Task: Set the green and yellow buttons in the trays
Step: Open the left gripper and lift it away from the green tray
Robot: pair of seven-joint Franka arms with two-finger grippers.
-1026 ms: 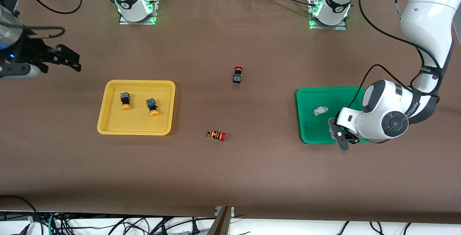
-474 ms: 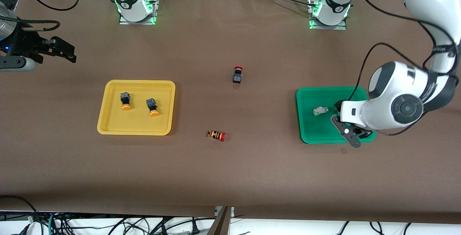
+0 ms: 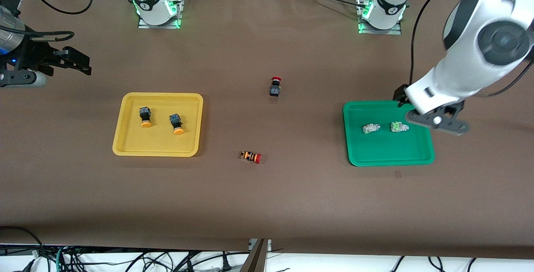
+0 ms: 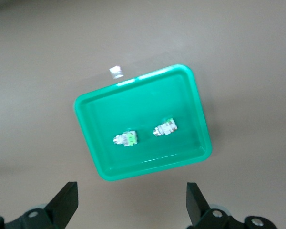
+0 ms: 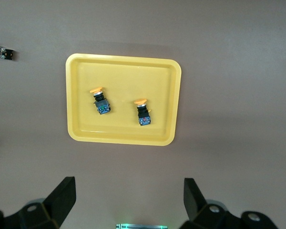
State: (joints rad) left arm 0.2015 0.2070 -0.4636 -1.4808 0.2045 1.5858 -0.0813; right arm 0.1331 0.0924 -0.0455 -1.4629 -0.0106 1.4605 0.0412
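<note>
brown-covered table (image 3: 267, 205) carries a yellow tray (image 3: 121, 140) toward the right arm's end, a green tray (image 3: 354, 155) toward the left arm's, and between them a red-capped black button (image 3: 275, 87) and a striped red-capped button (image 3: 250, 156).

1. Even, bright overhead light; soft short shadows beside the yellow tray (image 3: 119, 143).
2. Glare streaks on the green tray (image 4: 133, 82) rim.
3. Left wrist view slightly soft; left arm blurred in front view.

From my end: green tray (image 3: 390, 155) & yellow tray (image 3: 156, 150) look smooth plastic, green one glossy w/ glare on rim. Table cover (image 3: 267, 205) matt brown, paper-like. Left arm shell (image 3: 467, 76) glossy white plastic; its gripper (image 3: 436, 122) matt black.
</note>
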